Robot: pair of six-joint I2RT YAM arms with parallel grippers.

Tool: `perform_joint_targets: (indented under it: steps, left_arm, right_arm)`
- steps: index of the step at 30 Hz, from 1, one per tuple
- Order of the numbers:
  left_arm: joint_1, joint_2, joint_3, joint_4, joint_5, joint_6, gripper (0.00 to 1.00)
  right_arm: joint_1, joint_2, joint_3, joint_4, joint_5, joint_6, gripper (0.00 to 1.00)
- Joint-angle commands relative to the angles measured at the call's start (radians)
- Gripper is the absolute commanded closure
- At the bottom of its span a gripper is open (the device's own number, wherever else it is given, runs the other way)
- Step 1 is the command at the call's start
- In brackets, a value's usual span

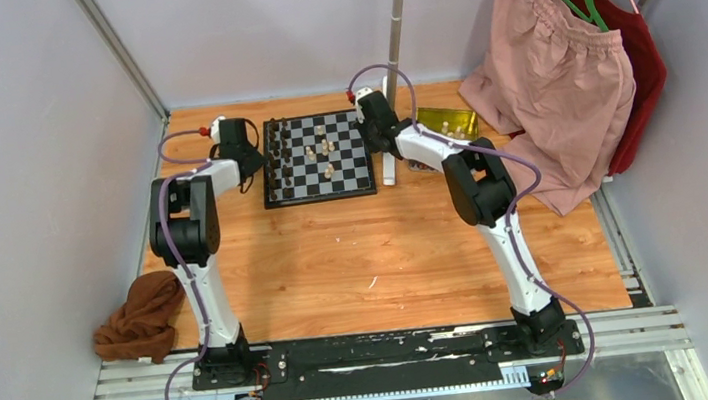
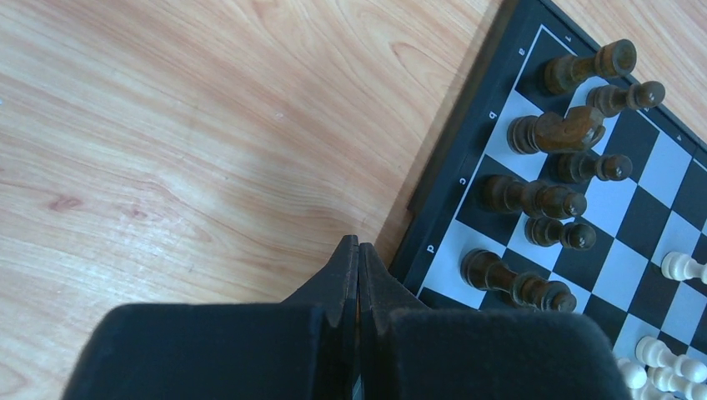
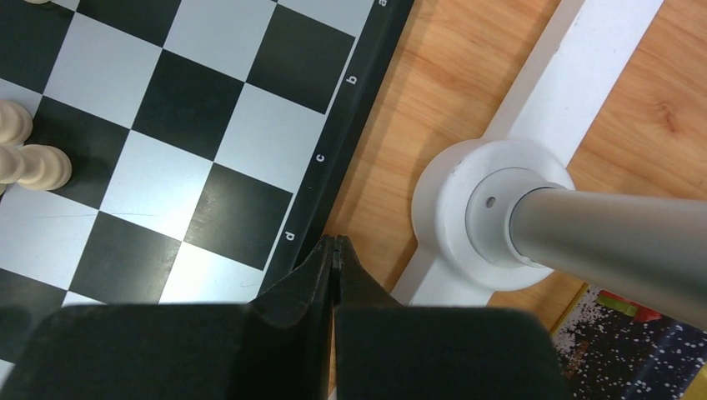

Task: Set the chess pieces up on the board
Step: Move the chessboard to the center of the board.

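While left pincer (image 2: 358, 250) and right pincer (image 3: 334, 246) sit closed, empty, one board (image 2: 450, 179), seven dark pieces (image 2: 534, 196) showing.

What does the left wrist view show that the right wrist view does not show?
Only the left wrist view: the dark brown pieces standing near the edge of the board, and the shut left tool. Only the right wrist view: the white pole base with its grey pole, and the shut right tool. Both: the board, cream pieces, wooden table.
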Motion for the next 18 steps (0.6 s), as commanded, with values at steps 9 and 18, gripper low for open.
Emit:
perform_joint_targets:
  steps: [9, 18]
  left_arm:
    - [-0.028, 0.014, 0.000, 0.015, 0.057, -0.009, 1.00]
    - [-0.031, -0.028, -0.065, 0.018, 0.058, -0.014, 1.00]
  right_arm:
    - [-0.007, 0.022, 0.014, -0.047, -0.085, 0.074, 1.00]
    - [0.015, -0.006, -0.042, -0.028, -0.118, 0.081, 1.00]
